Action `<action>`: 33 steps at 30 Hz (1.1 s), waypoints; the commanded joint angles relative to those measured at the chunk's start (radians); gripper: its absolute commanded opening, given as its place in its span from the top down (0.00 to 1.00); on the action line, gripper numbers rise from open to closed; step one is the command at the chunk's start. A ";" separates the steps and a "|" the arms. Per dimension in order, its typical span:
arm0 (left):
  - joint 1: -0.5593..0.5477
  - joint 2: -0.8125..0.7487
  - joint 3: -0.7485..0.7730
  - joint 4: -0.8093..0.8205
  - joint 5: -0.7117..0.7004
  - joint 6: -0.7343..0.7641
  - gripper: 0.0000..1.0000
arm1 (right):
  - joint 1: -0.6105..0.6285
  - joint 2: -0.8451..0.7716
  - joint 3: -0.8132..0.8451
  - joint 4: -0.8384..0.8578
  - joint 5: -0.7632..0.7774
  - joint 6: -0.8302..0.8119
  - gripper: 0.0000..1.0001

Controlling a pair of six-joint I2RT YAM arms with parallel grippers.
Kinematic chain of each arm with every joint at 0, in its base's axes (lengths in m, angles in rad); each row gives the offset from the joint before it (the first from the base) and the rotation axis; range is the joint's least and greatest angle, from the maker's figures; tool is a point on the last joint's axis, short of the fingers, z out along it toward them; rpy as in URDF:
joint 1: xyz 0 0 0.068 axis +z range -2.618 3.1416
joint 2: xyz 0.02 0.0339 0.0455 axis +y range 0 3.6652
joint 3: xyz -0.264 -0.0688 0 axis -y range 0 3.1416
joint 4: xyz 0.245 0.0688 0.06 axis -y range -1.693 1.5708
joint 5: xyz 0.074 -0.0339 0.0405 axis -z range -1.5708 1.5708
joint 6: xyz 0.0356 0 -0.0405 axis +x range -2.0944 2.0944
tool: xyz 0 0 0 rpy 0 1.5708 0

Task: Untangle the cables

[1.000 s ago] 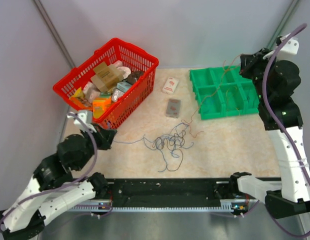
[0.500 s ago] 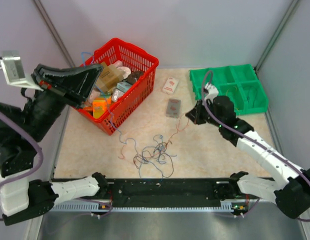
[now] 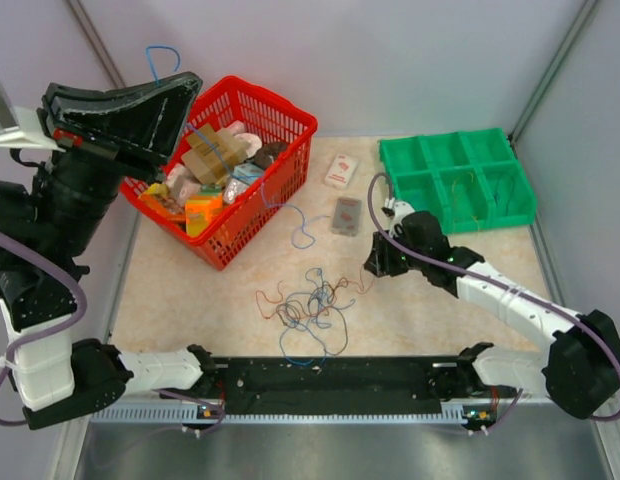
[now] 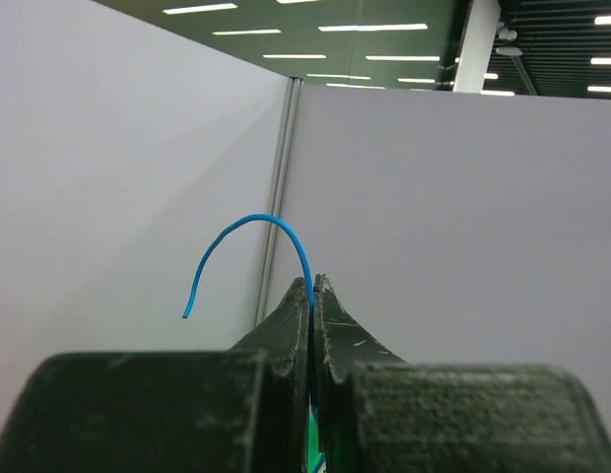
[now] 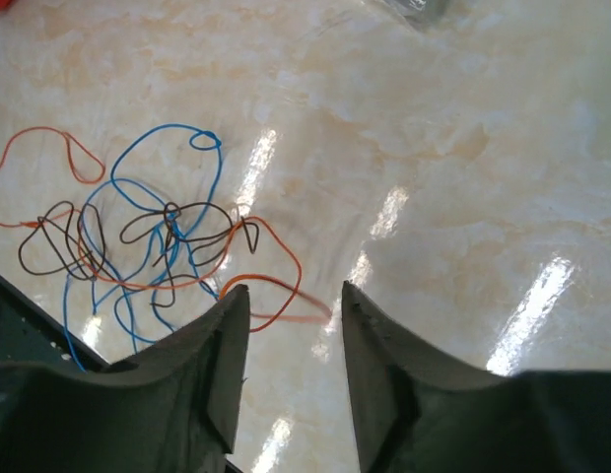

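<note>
Cables [image 3: 310, 305] lie as a loose tangle of blue, orange and dark strands on the tabletop [image 3: 190, 290], close to the near edge and in front of the red basket [image 3: 290, 115].

Compared with half a second ago, the left gripper [image 3: 190, 82] is higher, above the basket's far-left corner. The blue strand [image 3: 162, 48] it pinches now loops above its tips and trails down across the basket to the tabletop. The right gripper [image 3: 373, 265] has moved away from the green tray [image 3: 460, 222] and now sits low, just right of the tangle.

The left wrist view shows that gripper [image 4: 312, 286] closed tight on the blue strand [image 4: 266, 217], which arcs up against a pale wall.

Only the right wrist view shows the right gripper [image 5: 293, 293] with its jaws parted and holding nothing. An orange strand [image 5: 299, 266] is still falling beneath the gap, partly blurred.
</note>
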State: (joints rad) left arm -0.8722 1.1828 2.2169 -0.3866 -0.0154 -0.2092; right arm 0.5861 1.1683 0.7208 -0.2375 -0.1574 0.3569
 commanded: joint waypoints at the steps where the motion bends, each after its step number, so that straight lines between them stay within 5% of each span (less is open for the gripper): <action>1: -0.002 0.008 -0.002 0.066 -0.011 0.013 1.00 | 0.004 -0.050 0.129 -0.086 0.039 -0.053 0.41; 7: -0.002 -0.015 -0.121 0.034 -0.072 -0.038 1.00 | 0.004 -0.127 0.360 -0.143 -0.121 -0.170 0.25; 12: -0.002 -0.031 -0.223 -0.015 -0.141 -0.157 1.00 | 0.046 -0.035 0.491 0.168 -0.489 -0.067 0.17; 18: -0.002 -0.048 -0.290 -0.058 -0.192 -0.254 1.00 | 0.214 0.050 0.586 0.410 -0.473 -0.023 0.11; 25: -0.002 -0.072 -0.352 -0.057 -0.224 -0.311 1.00 | 0.316 0.096 0.620 0.503 -0.370 -0.051 0.18; 30: -0.002 -0.068 -0.358 -0.041 -0.183 -0.340 1.00 | 0.350 0.129 0.671 0.425 -0.180 -0.095 0.41; 33: -0.002 -0.068 -0.364 -0.043 -0.181 -0.343 1.00 | 0.348 0.134 0.675 0.441 -0.174 -0.099 0.44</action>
State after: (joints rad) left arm -0.8722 1.1210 1.8652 -0.4709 -0.2134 -0.5270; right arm 0.9276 1.2995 1.3415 0.1646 -0.4213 0.2878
